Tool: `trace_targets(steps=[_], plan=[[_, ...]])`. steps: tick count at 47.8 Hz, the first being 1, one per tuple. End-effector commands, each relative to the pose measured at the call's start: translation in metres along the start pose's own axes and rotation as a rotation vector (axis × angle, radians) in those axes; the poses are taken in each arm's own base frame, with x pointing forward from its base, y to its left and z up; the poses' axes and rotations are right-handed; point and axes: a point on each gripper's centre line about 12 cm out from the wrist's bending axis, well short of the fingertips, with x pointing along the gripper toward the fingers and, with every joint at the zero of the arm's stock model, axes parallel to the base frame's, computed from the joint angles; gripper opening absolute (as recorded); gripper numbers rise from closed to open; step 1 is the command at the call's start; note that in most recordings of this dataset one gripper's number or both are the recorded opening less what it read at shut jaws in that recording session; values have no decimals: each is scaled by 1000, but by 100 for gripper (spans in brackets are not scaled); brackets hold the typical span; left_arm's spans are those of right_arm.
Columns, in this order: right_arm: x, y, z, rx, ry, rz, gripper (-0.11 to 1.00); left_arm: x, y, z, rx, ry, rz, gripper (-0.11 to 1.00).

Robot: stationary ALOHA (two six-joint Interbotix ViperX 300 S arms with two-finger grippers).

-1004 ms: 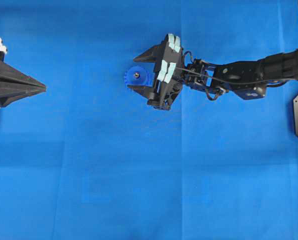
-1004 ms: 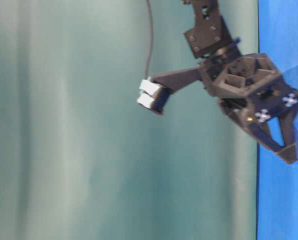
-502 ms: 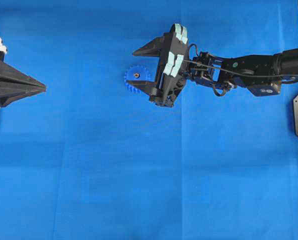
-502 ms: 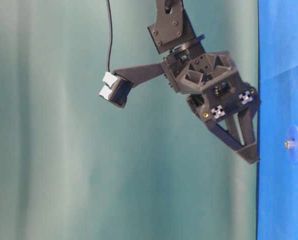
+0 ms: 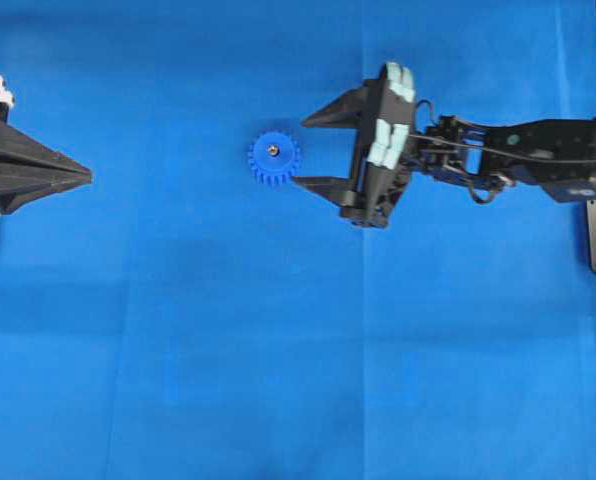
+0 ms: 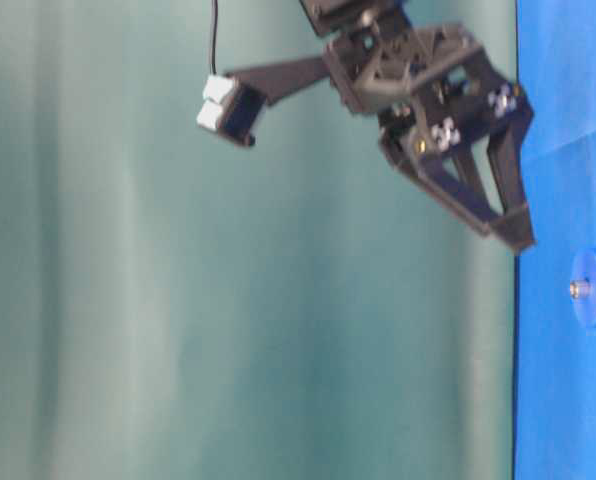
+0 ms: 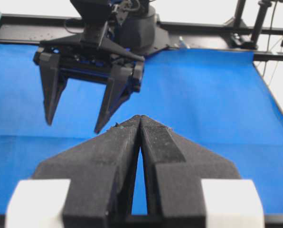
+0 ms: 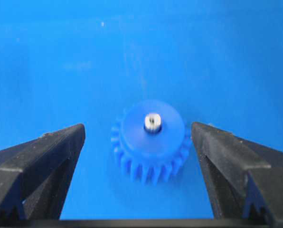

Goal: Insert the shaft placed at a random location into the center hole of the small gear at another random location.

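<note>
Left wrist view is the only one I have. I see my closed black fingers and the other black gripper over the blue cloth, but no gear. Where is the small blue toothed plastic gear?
Observer: The small blue toothed plastic gear lies flat on the blue cloth, just left of the right gripper in the overhead view.
Operator: Is the thin silvery metal shaft already in it?
Observer: Yes, the thin silvery metal shaft stands in the gear's centre hole; the right wrist view shows its shiny end.
Operator: Does the right gripper hold anything?
Observer: No. Its jaws are wide open and empty, with the gear seen between them and touching neither.
</note>
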Motion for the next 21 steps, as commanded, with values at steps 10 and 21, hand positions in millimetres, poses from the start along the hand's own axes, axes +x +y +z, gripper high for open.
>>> trace_targets(steps=[10, 21], plan=[[-26, 0, 6, 7, -39, 8, 81, 2, 0, 3, -5, -8, -2, 0], [-30, 0, 4, 8, -34, 7, 81, 2, 0, 3, -5, -8, -2, 0]])
